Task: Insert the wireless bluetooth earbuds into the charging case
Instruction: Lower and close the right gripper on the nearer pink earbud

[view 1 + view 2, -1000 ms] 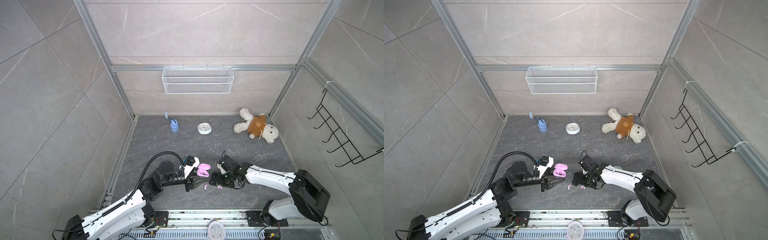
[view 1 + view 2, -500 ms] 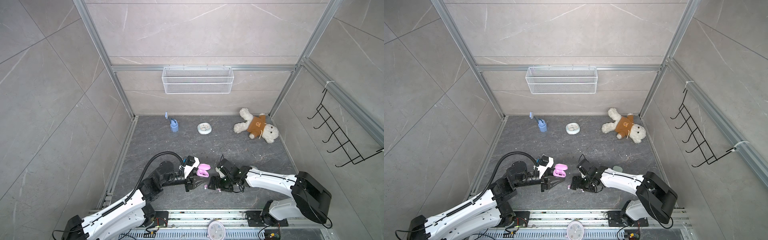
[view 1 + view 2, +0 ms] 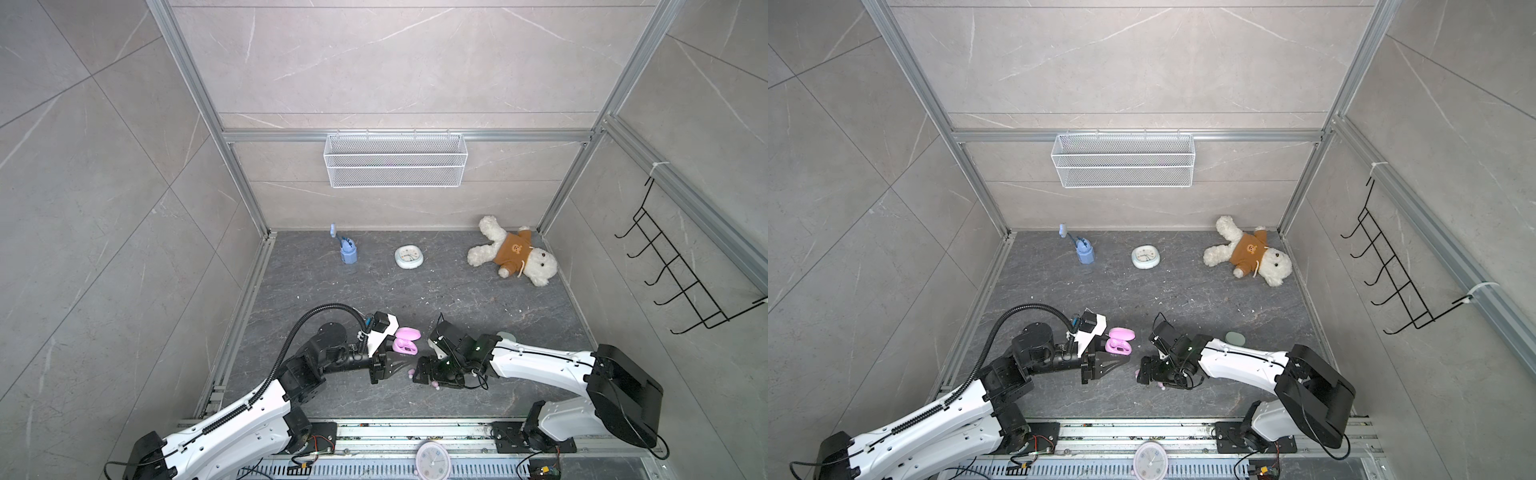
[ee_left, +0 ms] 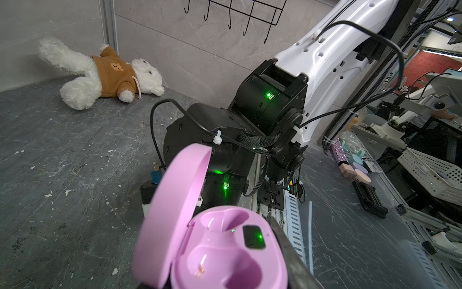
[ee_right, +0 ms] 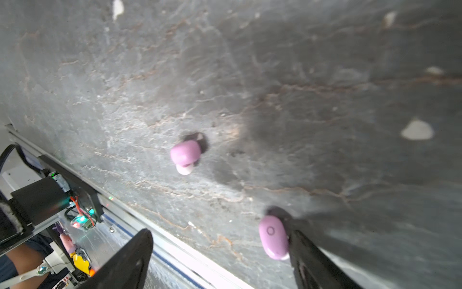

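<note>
A pink charging case with its lid swung open and both wells empty sits in my left gripper, which is shut on it; one dark finger lies against its side. In both top views the case is at the left gripper, just above the floor. Two pink wireless bluetooth earbuds lie on the grey floor under my right gripper, which is open. One earbud lies ahead of the fingers. The other earbud touches one finger. In a top view an earbud peeks out beside the right gripper.
A mint-green case lies behind the right arm. At the back stand a blue bottle, a small white clock and a teddy bear. A wire basket hangs on the back wall. The front rail is close by.
My right gripper has shifted a little toward the front and left, staying open over the earbuds, and the mint case behind its arm has come into view. The left arm and case have not moved.
</note>
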You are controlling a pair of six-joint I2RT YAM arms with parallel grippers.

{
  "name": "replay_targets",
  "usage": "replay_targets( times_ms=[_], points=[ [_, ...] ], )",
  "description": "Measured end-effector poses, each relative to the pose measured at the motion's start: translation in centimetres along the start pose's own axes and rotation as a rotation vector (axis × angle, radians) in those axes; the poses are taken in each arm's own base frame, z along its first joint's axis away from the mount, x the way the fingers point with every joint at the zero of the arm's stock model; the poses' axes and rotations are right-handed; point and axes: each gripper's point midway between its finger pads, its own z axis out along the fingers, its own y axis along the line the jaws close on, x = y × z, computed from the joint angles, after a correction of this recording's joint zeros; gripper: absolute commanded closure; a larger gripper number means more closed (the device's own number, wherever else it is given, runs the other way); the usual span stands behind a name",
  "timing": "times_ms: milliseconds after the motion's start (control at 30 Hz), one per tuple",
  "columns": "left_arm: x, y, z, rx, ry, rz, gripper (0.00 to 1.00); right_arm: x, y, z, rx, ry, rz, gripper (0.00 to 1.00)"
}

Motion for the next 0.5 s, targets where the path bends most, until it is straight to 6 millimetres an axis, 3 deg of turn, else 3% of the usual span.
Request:
replay_targets(
  times_ms=[367,500],
  points=[
    [0.3,0.0,-0.1,-0.003,0.013,-0.008,0.89,0.2,0.9,-0.3,0.005,-0.002,-0.026,0.14],
    [0.2,-0.1,-0.3,-0.003,0.008,-0.005,0.89,-0.1,0.6,-1.1,0.042,-0.025,-0.024,0.24]
  ],
)
